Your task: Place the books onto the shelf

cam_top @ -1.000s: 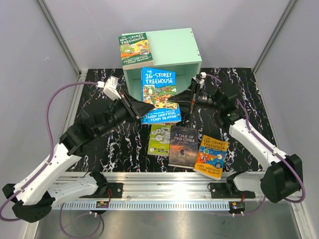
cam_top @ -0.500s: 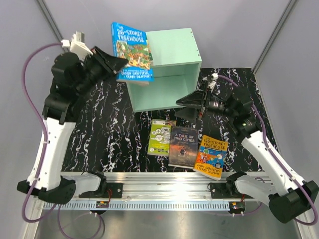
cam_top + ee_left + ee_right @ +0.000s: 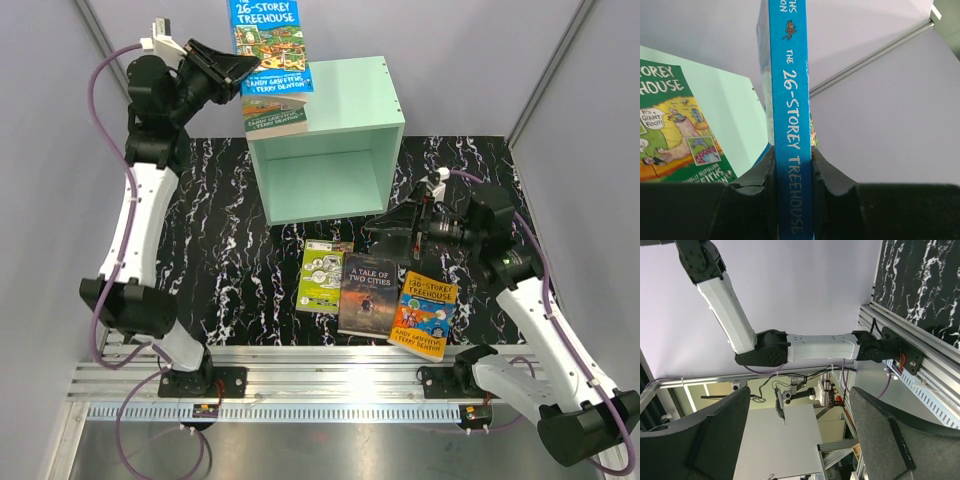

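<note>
My left gripper is raised high and shut on the blue "26-Storey Treehouse" book, held nearly flat over the back left corner of the mint-green shelf. In the left wrist view the book's blue spine is pinched between both fingers. A green Treehouse book lies on the shelf's top, just below. My right gripper is open and empty, well above the table by the shelf's front right corner. On the table lie a lime-green book, "A Tale of Two Cities" and an orange-yellow book.
The shelf's open side faces the arms, with nothing visible inside it. The black marbled table ends at a metal rail in front. Grey walls and slanted poles close in the back corners.
My left arm lifted the blue book from in front of the shelf to high above its left corner. My right gripper let go, opened and drew back to the right.
</note>
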Tool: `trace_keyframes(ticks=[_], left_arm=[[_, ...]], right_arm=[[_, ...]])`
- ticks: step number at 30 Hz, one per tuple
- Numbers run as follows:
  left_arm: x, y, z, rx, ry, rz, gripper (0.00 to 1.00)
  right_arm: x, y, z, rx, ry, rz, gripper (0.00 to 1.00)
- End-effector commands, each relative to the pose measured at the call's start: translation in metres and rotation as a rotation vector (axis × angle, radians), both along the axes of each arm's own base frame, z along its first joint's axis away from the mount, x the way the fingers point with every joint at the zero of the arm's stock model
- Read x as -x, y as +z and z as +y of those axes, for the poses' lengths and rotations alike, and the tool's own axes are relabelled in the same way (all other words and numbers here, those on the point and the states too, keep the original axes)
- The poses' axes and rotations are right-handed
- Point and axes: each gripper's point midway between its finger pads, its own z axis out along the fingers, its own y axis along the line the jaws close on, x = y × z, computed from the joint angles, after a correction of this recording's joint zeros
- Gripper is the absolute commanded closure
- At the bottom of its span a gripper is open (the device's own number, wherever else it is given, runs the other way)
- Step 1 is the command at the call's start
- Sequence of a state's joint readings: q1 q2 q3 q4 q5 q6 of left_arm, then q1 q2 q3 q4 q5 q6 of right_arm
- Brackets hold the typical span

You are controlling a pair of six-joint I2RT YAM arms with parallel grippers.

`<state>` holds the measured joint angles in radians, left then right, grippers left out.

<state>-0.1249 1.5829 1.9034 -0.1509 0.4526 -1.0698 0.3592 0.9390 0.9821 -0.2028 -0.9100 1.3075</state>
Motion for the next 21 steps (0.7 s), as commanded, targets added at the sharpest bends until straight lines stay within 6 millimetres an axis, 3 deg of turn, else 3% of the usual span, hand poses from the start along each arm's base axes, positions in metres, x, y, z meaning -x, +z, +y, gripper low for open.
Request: trace_keyframes(ticks=[1, 2, 5, 12, 21], left_arm=[[0.002, 0.04, -0.006, 0.107, -0.109, -0.143, 1.0], [-0.007, 0.027, -0.007, 0.137, -0.124, -0.096, 1.0], [-0.013, 0.015, -0.011, 0.197, -0.161, -0.075, 1.0], [-0.022, -0.033, -0.003, 0.171, -0.118, 0.053, 1.0], [-0.023, -0.051, 0.019, 0.068, -0.034, 0.136, 1.0]], right_arm=[[0.003, 0.008, -0.008, 0.027, 0.025, -0.049, 0.13], [0.002, 0.007, -0.009, 0.027, 0.026, -0.045, 0.13], [-0.003, 0.002, -0.015, 0.028, 0.019, -0.029, 0.13], [-0.011, -0.011, -0.02, 0.028, 0.004, 0.008, 0.13], [-0.014, -0.022, -0.021, 0.034, -0.004, 0.037, 0.13]])
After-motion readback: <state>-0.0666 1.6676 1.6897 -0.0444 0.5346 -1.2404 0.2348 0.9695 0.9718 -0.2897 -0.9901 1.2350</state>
